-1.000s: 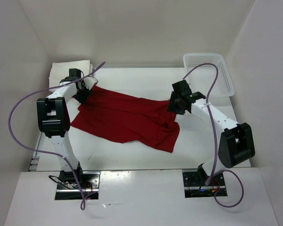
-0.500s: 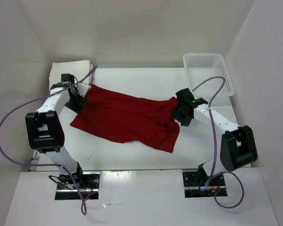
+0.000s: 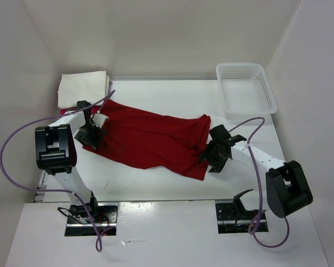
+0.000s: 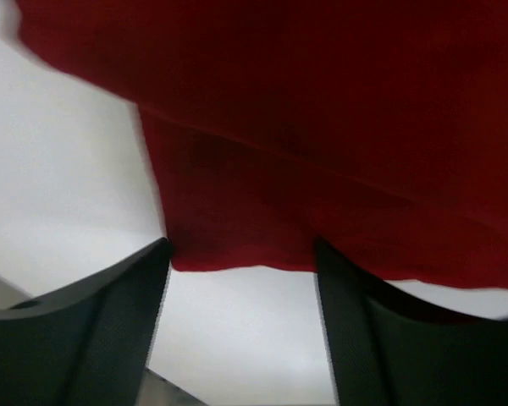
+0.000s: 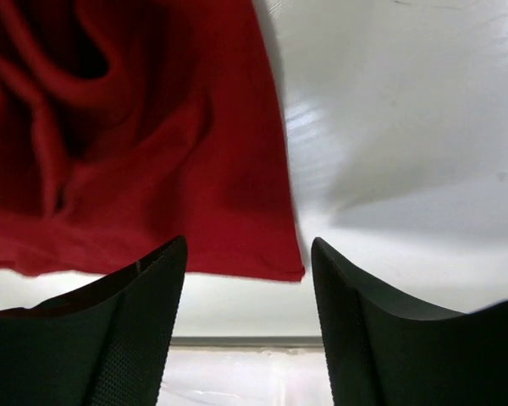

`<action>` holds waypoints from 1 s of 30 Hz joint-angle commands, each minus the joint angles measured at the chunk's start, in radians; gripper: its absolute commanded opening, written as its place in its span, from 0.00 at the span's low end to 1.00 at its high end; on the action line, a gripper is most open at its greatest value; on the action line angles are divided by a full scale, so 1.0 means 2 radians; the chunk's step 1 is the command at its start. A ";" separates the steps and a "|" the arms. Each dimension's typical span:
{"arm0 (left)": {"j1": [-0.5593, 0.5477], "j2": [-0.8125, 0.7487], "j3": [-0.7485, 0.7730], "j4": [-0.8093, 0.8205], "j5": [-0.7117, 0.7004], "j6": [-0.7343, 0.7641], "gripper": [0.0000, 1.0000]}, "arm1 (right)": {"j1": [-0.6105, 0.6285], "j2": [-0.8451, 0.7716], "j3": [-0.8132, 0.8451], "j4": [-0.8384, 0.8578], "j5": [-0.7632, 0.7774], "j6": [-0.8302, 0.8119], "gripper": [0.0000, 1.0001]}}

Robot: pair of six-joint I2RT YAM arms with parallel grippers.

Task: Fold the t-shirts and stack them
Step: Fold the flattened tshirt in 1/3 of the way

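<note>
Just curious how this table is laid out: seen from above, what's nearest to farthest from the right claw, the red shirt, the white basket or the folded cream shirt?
From the right gripper:
1. dark red t-shirt, just at its fingertips, spread mid-table.
2. white basket, far right corner.
3. cream t-shirt, folded in the far left corner.

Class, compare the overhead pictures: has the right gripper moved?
Yes. The right gripper has pulled back toward the bottom of the view, farther from the basket.
</note>
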 commanded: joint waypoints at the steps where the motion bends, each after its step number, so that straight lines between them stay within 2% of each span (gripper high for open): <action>1: 0.006 0.035 -0.009 0.018 -0.003 -0.009 0.72 | 0.004 0.040 -0.009 0.049 -0.018 0.005 0.65; 4: 0.006 0.060 -0.009 0.023 0.010 -0.009 0.50 | 0.004 0.064 -0.004 0.067 -0.031 -0.005 0.61; 5: 0.006 0.060 -0.009 0.023 0.010 -0.004 0.27 | 0.004 0.078 -0.004 0.067 -0.031 -0.006 0.58; 6: 0.006 0.067 -0.009 0.023 0.016 -0.004 0.14 | 0.004 0.084 -0.004 0.073 -0.031 -0.012 0.45; 8: 0.006 0.067 -0.009 0.023 0.016 -0.004 0.00 | -0.002 0.094 -0.004 0.073 -0.031 -0.017 0.23; 9: 0.006 0.057 -0.015 0.023 0.010 -0.004 0.00 | -0.009 0.094 -0.004 0.073 -0.031 -0.017 0.00; 11: 0.011 0.041 -0.021 0.010 -0.006 0.011 0.00 | -0.027 0.080 -0.004 0.051 -0.017 -0.022 0.00; 13: 0.011 0.005 -0.028 -0.019 -0.025 0.035 0.00 | -0.039 0.022 0.010 0.006 -0.004 -0.016 0.00; 14: 0.016 -0.028 -0.038 -0.029 -0.050 0.045 0.00 | -0.040 -0.036 0.027 -0.013 0.014 0.009 0.00; 18: 0.016 -0.098 -0.053 -0.079 -0.112 0.098 0.00 | -0.044 -0.171 0.045 -0.116 0.066 0.071 0.00; 21: 0.003 -0.103 -0.062 -0.121 -0.124 0.103 0.00 | -0.037 -0.212 0.027 -0.124 0.054 0.096 0.00; 24: -0.008 -0.103 -0.079 -0.147 -0.118 0.091 0.00 | -0.036 -0.218 0.013 -0.128 0.034 0.109 0.01; 26: -0.008 -0.108 -0.085 -0.166 -0.108 0.086 0.02 | -0.036 -0.223 0.008 -0.142 0.028 0.110 0.11; 28: -0.018 -0.108 -0.097 -0.185 -0.102 0.082 0.07 | -0.032 -0.239 0.008 -0.156 0.028 0.115 0.30; 29: -0.018 -0.114 -0.097 -0.192 -0.102 0.077 0.09 | -0.027 -0.246 0.014 -0.170 0.028 0.122 0.49; 30: -0.023 -0.118 -0.101 -0.209 -0.102 0.070 0.10 | -0.027 -0.252 0.014 -0.177 0.034 0.123 0.55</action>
